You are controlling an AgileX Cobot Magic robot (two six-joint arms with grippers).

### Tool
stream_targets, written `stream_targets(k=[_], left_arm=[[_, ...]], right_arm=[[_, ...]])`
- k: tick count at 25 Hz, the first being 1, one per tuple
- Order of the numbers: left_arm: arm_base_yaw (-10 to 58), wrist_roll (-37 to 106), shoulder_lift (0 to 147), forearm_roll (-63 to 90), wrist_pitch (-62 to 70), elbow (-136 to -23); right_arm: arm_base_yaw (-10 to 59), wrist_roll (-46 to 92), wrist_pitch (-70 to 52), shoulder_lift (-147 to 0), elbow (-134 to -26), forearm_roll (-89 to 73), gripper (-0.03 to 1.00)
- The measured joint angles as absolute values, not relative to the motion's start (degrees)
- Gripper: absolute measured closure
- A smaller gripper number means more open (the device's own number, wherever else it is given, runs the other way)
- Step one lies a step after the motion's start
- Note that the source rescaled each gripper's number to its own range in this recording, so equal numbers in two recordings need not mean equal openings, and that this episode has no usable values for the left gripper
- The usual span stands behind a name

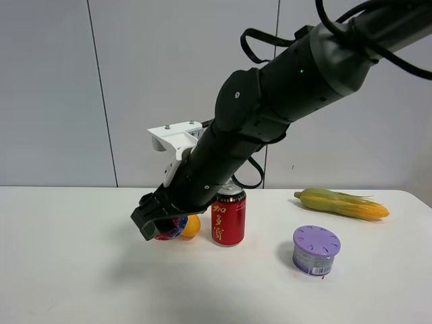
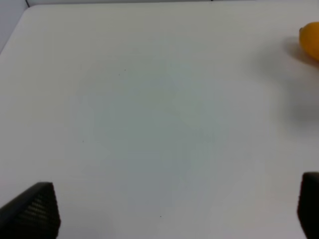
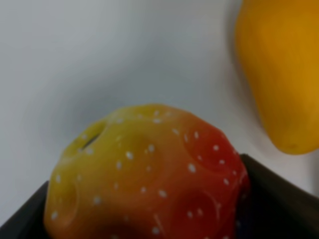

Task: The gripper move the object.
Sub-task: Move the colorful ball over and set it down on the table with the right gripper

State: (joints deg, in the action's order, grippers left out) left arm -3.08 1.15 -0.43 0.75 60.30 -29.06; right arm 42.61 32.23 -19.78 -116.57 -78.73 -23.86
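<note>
The object, a glossy dimpled red and yellow ball (image 3: 149,174) with white specks, sits between the fingers of my right gripper (image 3: 149,219). In the exterior view this gripper (image 1: 156,219), a black claw on a thick black arm with a white bracket (image 1: 177,139), reaches across from the upper right. It holds the ball (image 1: 170,231) low over the table, just left of an orange mango (image 1: 192,227). I cannot tell whether the ball touches the table. My left gripper (image 2: 172,219) is open and empty over bare table; it does not show in the exterior view.
A red can (image 1: 228,216) stands right of the mango, close to the arm. A purple-lidded tin (image 1: 316,250) sits at the front right. A corn cob (image 1: 343,202) lies at the back right. The mango also shows in both wrist views (image 3: 284,74) (image 2: 310,42).
</note>
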Motion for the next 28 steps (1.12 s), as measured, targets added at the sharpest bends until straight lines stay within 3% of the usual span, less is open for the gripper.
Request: stream_targets(k=[12, 28], left_arm=[[-3.1, 1.1, -0.4, 0.7, 60.3, -29.1], [-3.1, 1.1, -0.4, 0.7, 60.3, -29.1]], right_arm=[[42.7, 52.4, -15.0, -118.8, -78.7, -39.3, 0.94], [48.4, 57.2, -7.4, -122.8, -78.7, -41.8, 0.94]])
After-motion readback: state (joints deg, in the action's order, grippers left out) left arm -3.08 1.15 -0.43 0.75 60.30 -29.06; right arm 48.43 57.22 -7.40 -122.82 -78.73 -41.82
